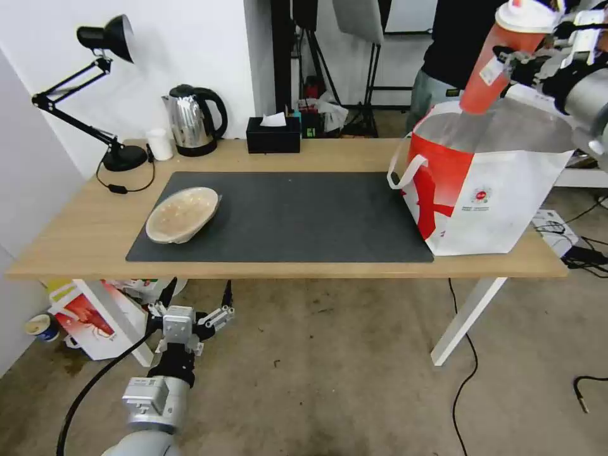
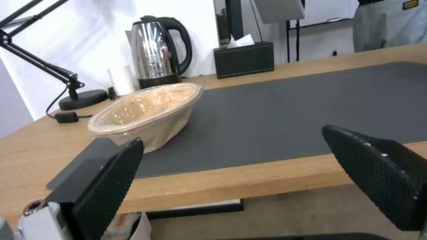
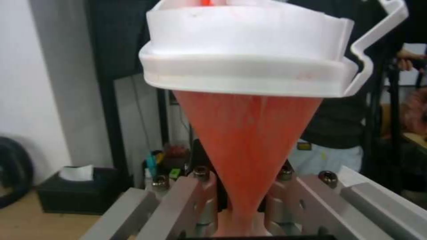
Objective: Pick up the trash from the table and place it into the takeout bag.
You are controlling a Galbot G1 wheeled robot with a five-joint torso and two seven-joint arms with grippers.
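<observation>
Right gripper clamps the red lidded cup, tilted, above the takeout bag; left gripper is wide open in front of the table.

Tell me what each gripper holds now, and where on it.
Right gripper: tall red paper cup with white lid, clamped mid-body above the bag. Left gripper: nothing, jaws open.

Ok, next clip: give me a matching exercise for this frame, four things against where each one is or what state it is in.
Things:
1. red lidded cup
2. shallow tan bowl
3. left gripper
4. takeout bag

Places or states:
A. standing open at the table's right end
B. lying on the dark-grey mat, near its left end
C. held tilted above the bag's opening by the right gripper
D. jaws open, low in front of the table edge

Pairs: 1-C, 2-B, 3-D, 4-A
</observation>
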